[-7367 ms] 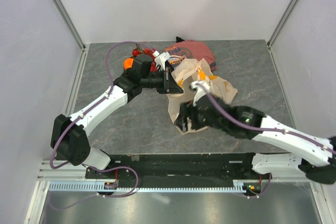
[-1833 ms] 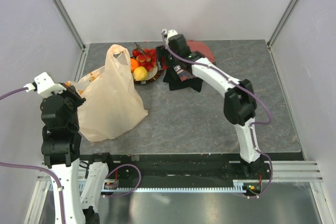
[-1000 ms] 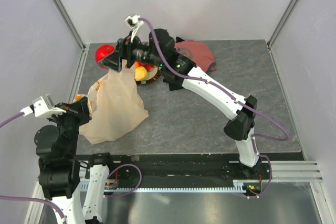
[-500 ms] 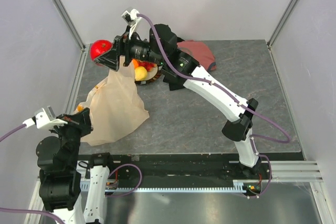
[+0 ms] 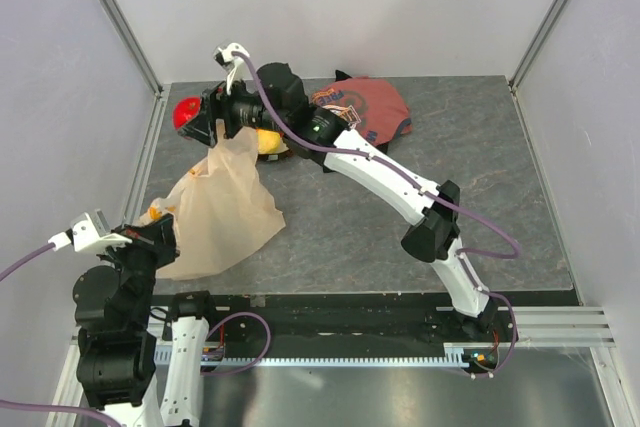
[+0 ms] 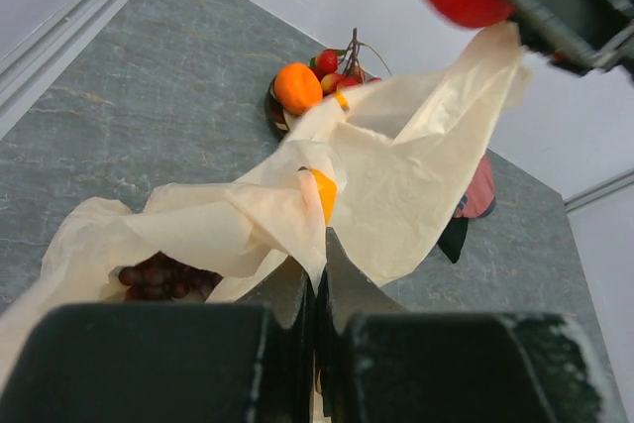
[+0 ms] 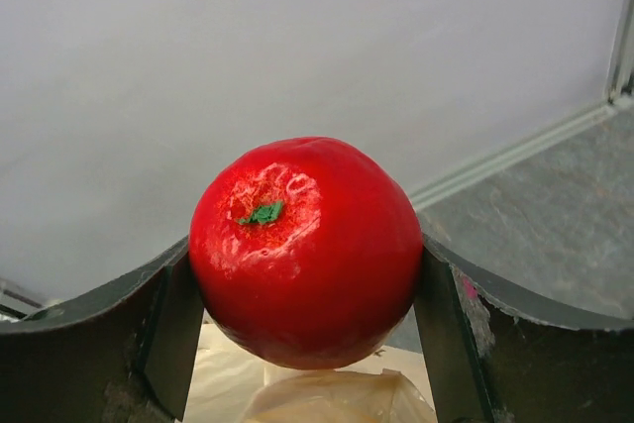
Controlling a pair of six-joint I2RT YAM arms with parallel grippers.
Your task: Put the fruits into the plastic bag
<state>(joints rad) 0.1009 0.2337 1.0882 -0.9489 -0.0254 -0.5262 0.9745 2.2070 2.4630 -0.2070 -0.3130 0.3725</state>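
Observation:
My right gripper (image 7: 307, 279) is shut on the shiny red apple (image 7: 307, 250), one finger on each side. In the top view the apple (image 5: 186, 113) hangs at the far left, above the raised far corner of the plastic bag (image 5: 215, 212). My left gripper (image 6: 321, 245) is shut on a fold of the bag (image 6: 396, 165) and holds its near edge up at the near left (image 5: 162, 235). Dark grapes (image 6: 154, 279) show inside the bag. An orange (image 6: 296, 87) and red berries (image 6: 332, 61) sit on the plate (image 6: 274, 114). The yellow fruit (image 5: 268, 139) shows beside the right arm.
A red-and-black printed cloth (image 5: 365, 107) lies at the back middle, right of the plate. The right arm stretches across the table from the near right to the far left. The left rail (image 5: 150, 147) runs close by the bag and the apple.
The right gripper has carried the apple higher and to the left, nearer the bag's raised corner. The left gripper still grips the bag's edge at the near left.

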